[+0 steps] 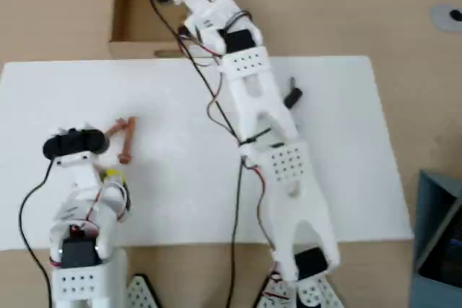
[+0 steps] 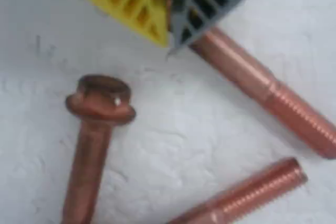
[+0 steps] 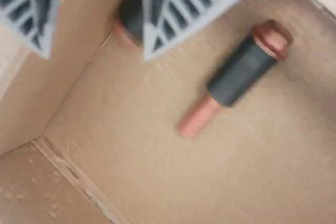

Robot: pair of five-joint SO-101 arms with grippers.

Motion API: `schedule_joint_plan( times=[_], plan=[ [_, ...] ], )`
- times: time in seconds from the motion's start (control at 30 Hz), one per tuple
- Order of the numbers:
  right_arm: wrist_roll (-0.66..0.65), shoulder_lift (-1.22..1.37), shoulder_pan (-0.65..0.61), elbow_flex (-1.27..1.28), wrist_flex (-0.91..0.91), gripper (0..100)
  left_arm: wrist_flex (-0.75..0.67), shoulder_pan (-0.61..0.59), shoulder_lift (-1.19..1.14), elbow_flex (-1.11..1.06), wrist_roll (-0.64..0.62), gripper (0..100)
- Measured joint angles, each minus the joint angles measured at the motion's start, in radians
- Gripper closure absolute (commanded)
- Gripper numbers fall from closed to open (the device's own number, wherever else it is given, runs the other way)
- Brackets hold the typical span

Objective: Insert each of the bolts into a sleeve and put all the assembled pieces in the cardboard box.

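Note:
Three copper bolts lie loose on the white mat. One shows its flanged head (image 2: 100, 102), a long one (image 2: 262, 90) runs out from under my left gripper (image 2: 169, 43), and a third (image 2: 247, 192) lies beside them. The left gripper's yellow and grey fingers meet at their tips, shut, just over the long bolt's end. From above, these bolts (image 1: 124, 138) sit by the left arm's wrist. My right gripper (image 3: 97, 51) is open inside the cardboard box (image 1: 124, 16). One bolt in a black sleeve (image 3: 239, 77) lies on the box floor, and another (image 3: 128, 24) is partly hidden by a grey finger.
A loose black sleeve (image 1: 292, 97) lies on the white mat (image 1: 180, 178) beside the right arm. A blue-grey bin (image 1: 437, 243) stands off the mat at the right edge. The box sits beyond the mat's far edge.

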State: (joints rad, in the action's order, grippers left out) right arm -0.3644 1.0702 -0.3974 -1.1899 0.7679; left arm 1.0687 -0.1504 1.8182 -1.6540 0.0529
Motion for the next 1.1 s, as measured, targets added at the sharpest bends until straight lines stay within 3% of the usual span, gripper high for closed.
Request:
schedule_joint_plan(
  times=[0.3, 0.6, 1.1],
  plan=[
    [0.000, 0.051, 0.003, -0.187, 0.184, 86.0, 0.000, 0.000, 0.000, 0.000, 0.000, 100],
    [0.000, 0.051, 0.002, -0.414, 0.517, 86.0, 0.000, 0.000, 0.000, 0.000, 0.000, 100],
    [0.000, -0.160, 0.017, -0.431, 0.990, 86.0, 0.000, 0.000, 0.000, 0.000, 0.000, 100]
  ],
)
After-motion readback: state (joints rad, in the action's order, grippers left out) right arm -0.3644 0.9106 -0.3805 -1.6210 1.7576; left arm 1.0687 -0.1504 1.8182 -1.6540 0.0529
